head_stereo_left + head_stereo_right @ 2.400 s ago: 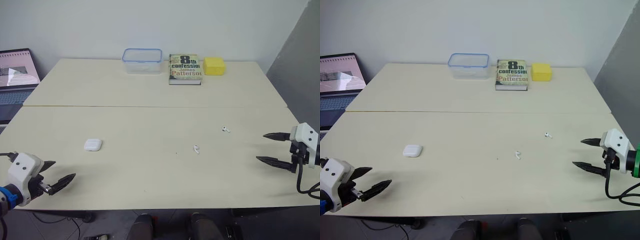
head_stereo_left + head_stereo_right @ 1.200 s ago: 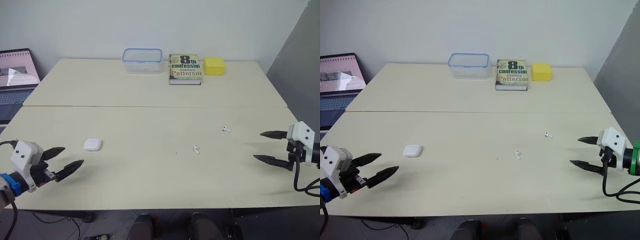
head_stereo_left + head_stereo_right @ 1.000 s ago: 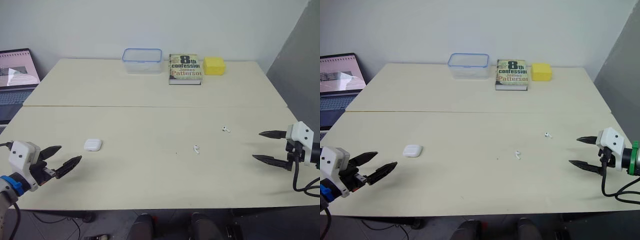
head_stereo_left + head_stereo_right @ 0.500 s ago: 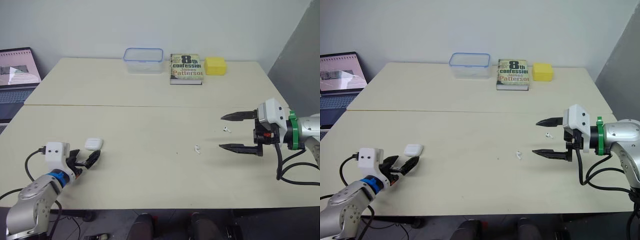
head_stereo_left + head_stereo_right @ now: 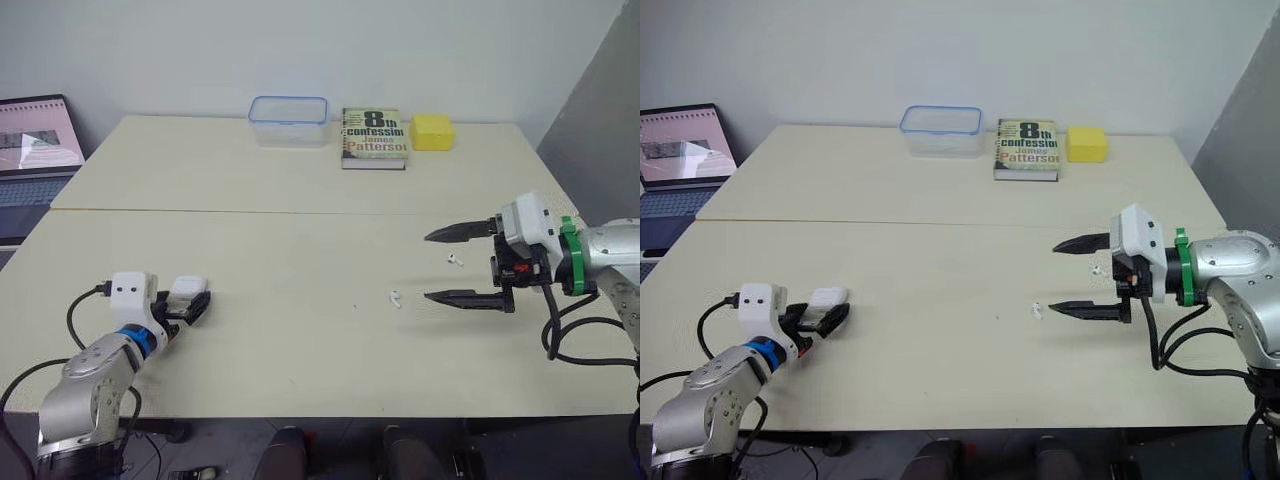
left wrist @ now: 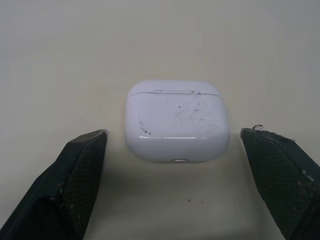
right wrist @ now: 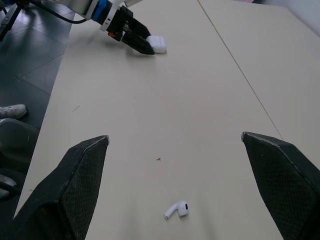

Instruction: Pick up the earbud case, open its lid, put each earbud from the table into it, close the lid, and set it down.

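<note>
So right now the earbud case (image 6: pixel 177 120) is lying flat on the table (image 5: pixel 300 180), well back from the front edge on the robot's left side, with its lid shut. The left gripper (image 5: pixel 190 305) is right up on it, low to the tabletop, with its two fingers spread apart. From the left wrist camera you can see one black fingertip off each side of the case with bare table showing in both gaps, so nothing is pinching it. Over on the right side, the right gripper (image 5: pixel 428 266) is held out toward the middle of the table with its fingers wide apart and nothing between the tips. One earbud (image 5: pixel 453 259) sits on the table and lines up between those two fingers in the head view, back behind the tips. The gripper is well above the tabletop. The other earbud (image 5: pixel 395 297) is a little further toward the middle and nearer the front edge, just past the tip of the nearer finger. Both buds are well apart from the case. Along the far edge of the table there's a clear plastic container (image 5: pixel 288 120), a paperback book (image 5: pixel 374 137) just beside it, and a yellow block (image 5: pixel 432 131) next to that. An open laptop (image 5: pixel 35 150) sits off past the table's left side.
</note>
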